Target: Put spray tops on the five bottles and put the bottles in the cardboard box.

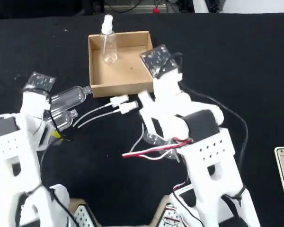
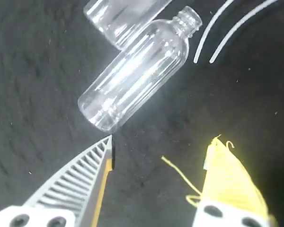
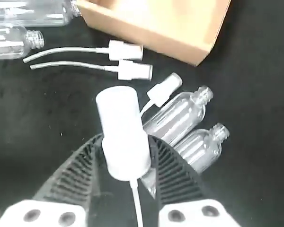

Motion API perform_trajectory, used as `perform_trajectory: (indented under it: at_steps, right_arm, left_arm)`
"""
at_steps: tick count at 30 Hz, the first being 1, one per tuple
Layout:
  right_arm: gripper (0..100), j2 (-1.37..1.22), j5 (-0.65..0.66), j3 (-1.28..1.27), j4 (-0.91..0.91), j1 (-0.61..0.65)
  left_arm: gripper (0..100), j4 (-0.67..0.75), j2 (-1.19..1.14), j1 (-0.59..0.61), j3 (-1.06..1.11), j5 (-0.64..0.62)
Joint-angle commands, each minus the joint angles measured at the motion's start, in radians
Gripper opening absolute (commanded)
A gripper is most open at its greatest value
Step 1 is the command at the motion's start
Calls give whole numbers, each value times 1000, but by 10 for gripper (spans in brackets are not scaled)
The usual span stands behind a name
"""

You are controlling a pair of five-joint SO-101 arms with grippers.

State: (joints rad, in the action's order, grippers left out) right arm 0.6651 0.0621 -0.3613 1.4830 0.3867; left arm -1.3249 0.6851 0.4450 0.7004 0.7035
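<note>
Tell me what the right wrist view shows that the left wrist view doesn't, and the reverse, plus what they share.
Right wrist, not left: the right end effector shut on the held spray top, a corner of the cardboard box, and two uncapped bottles lying side by side with a loose spray top beside them. Left wrist, not right: the left end effector, open, just short of the near bottle's base. Shared: that bottle, the second bottle beside it, and two dip tubes.
</note>
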Motion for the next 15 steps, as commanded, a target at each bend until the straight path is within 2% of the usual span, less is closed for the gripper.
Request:
perform_trajectory:
  at_steps: [1,8,12,15]
  right_arm:
    - [11,77,-15,-21,-2,-18]
    - [11,176,-12,-125,-52,-18]
    - [11,176,-9,-182,-78,-25]
    - [11,176,-9,-225,-117,-46]
  left_arm:
    - [307,-6,-140,-15,-139,109]
    - [311,-6,-351,-13,-305,308]
    - [312,-5,-440,-13,-394,382]
    - [355,-6,-499,-13,-456,397]
